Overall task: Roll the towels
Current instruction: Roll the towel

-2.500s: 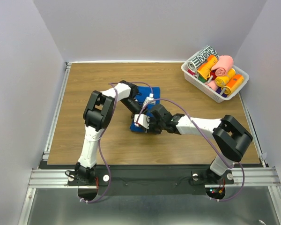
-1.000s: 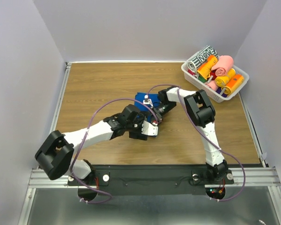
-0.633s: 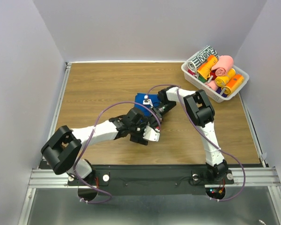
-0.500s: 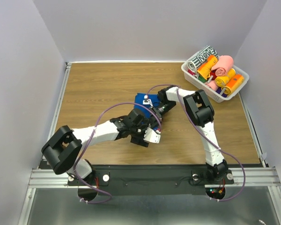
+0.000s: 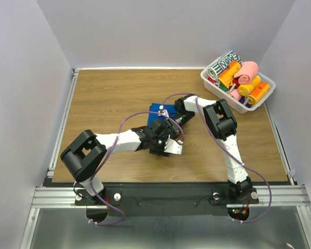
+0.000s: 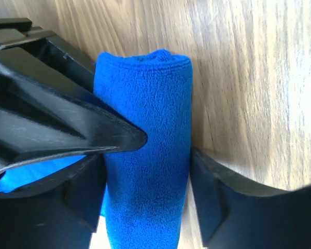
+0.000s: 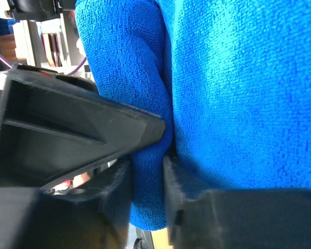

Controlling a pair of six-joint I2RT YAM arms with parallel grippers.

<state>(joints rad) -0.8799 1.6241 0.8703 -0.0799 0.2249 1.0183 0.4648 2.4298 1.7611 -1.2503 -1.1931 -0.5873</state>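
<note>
While the left tool (image 6: 147,205) stood near the middle of the tabletop (image 5: 103,93), its jaws sat fairly wide on either side of the rolled end of the royal blue cloth towel (image 6: 150,104), and both fingers seemed to touch the roll. Just beyond it, the right tool (image 7: 147,176) was nearly closed, pinching a fold of the same towel where the cloth spread out flatter. At the far right corner, the white plastic basket (image 5: 221,96) held finished rolls, with the salmon pink cloth towel (image 5: 247,70) on top. I judged the blue roll loose. A squeeze off its middle, or a tug from the right tool against it, could flatten or unwind it. With the tools so close, they could also knock together.
</note>
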